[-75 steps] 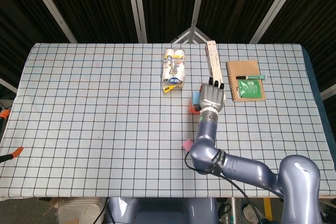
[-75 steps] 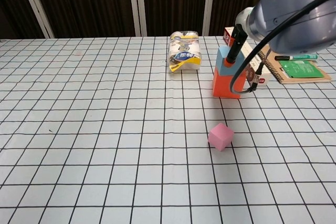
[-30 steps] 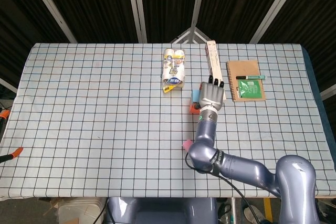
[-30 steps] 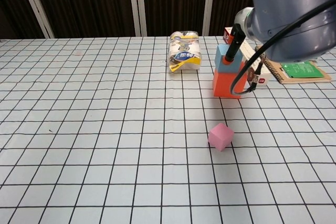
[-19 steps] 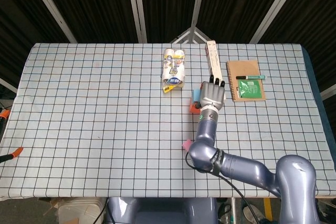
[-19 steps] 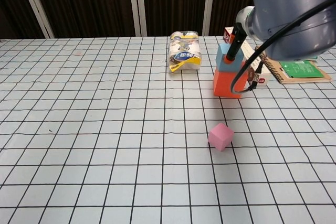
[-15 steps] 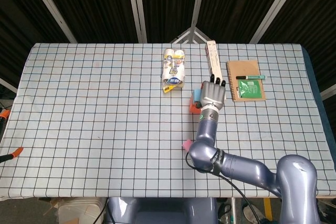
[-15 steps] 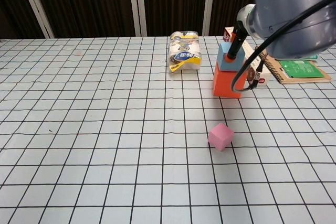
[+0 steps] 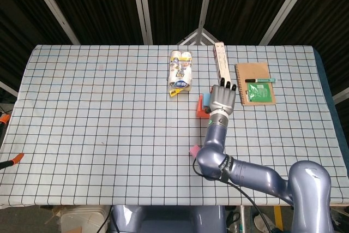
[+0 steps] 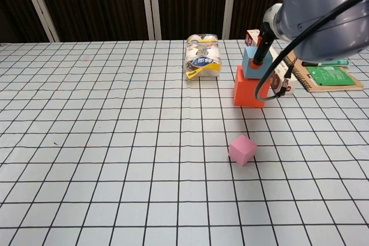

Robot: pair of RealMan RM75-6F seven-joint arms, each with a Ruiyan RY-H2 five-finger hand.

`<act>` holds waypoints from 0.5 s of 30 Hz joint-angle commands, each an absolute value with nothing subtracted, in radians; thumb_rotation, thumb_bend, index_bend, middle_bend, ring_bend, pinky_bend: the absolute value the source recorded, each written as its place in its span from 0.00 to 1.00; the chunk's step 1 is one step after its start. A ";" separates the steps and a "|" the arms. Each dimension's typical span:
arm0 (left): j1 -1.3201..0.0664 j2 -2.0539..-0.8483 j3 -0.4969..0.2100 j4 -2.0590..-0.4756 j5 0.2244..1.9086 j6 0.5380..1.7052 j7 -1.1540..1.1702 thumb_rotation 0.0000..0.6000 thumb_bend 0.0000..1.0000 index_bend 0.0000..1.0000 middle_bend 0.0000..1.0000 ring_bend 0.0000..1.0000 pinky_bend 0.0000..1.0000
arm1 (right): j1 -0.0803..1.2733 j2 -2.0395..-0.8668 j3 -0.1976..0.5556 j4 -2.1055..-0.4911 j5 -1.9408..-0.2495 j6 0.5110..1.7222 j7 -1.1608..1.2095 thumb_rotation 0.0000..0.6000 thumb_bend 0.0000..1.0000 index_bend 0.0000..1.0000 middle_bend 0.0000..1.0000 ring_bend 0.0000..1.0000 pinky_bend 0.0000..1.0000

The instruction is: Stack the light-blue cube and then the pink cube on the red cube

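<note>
The red cube (image 10: 248, 88) stands on the checked cloth right of centre; the head view shows only its left part (image 9: 200, 108). The light-blue cube (image 10: 252, 63) sits on top of it, offset toward the red cube's right edge, and shows as a sliver (image 9: 206, 100) in the head view. My right hand (image 9: 222, 99) covers the light-blue cube from above and holds it, a dark finger (image 10: 262, 43) lying against its right side. The pink cube (image 10: 242, 150) lies alone nearer to me, partly behind my right forearm (image 9: 194, 150). My left hand shows only at the left edge of the head view.
A pack of rolls (image 9: 180, 72) lies left of the stack. A long carton (image 9: 221, 60) and a notebook (image 9: 255, 83) with a green card and marker lie behind and right. The orange-tipped fingers of my left hand are at the table's left edge.
My right hand has shifted the light-blue cube a little to the right on top of the red cube. The pink cube has not moved.
</note>
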State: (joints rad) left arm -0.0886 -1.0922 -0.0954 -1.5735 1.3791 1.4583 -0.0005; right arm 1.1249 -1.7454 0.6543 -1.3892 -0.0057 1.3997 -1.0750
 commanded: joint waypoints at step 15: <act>-0.090 -1.094 -0.095 -1.574 1.378 1.455 0.005 1.00 0.16 0.04 0.00 0.00 0.00 | 1.125 -1.754 0.654 -1.366 -0.002 1.382 -1.076 1.00 0.84 0.70 0.00 0.00 0.00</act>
State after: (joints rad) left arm -0.0901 -1.0936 -0.0951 -1.5737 1.3778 1.4549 0.0048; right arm 1.1253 -1.7543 0.6543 -1.3664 -0.0016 1.3818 -1.0756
